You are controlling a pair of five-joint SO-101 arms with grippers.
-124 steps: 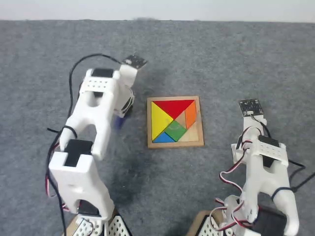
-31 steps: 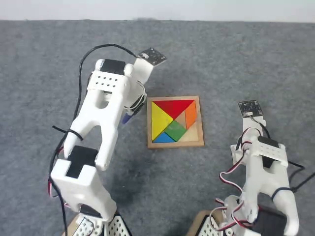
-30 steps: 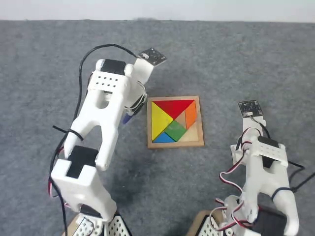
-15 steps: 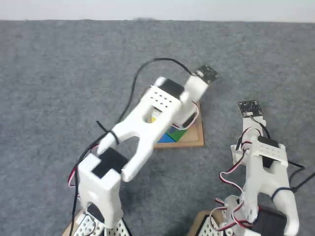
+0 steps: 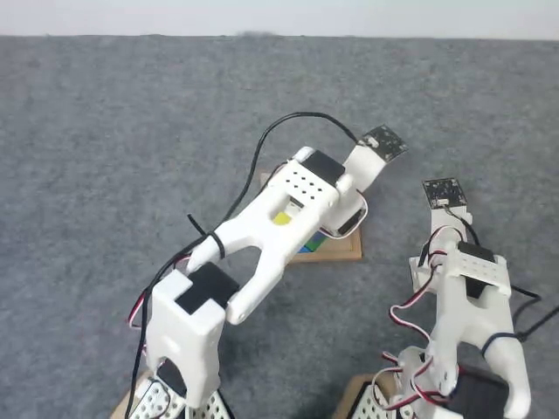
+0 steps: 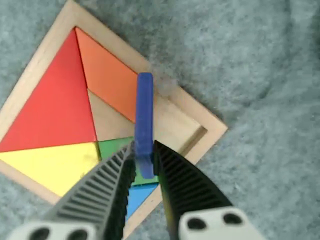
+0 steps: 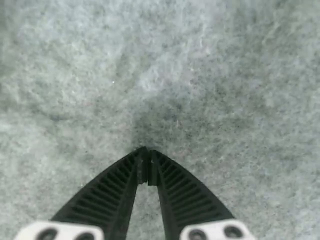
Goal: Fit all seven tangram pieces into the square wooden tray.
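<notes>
The square wooden tray (image 6: 210, 126) holds a red triangle (image 6: 55, 107), an orange piece (image 6: 107, 75), a yellow piece (image 6: 55, 167), a green piece (image 6: 112, 147) and a light blue piece (image 6: 137, 197). My left gripper (image 6: 144, 150) is shut on a dark blue piece (image 6: 144, 112), held on edge above the tray's bare wooden gap (image 6: 172, 125). In the high view the left arm (image 5: 297, 196) stretches over the tray (image 5: 345, 253) and hides most of it. My right gripper (image 7: 144, 165) is shut with nothing in it, above grey carpet, and its arm (image 5: 463, 279) stays right of the tray.
Grey carpet (image 5: 131, 131) covers the whole table. The arm bases (image 5: 175, 397) stand at the near edge. A pale wall strip (image 5: 279, 16) runs along the far side.
The left arm has swung from the tray's left side to above the tray, carrying the dark blue piece. The right arm has not moved.
</notes>
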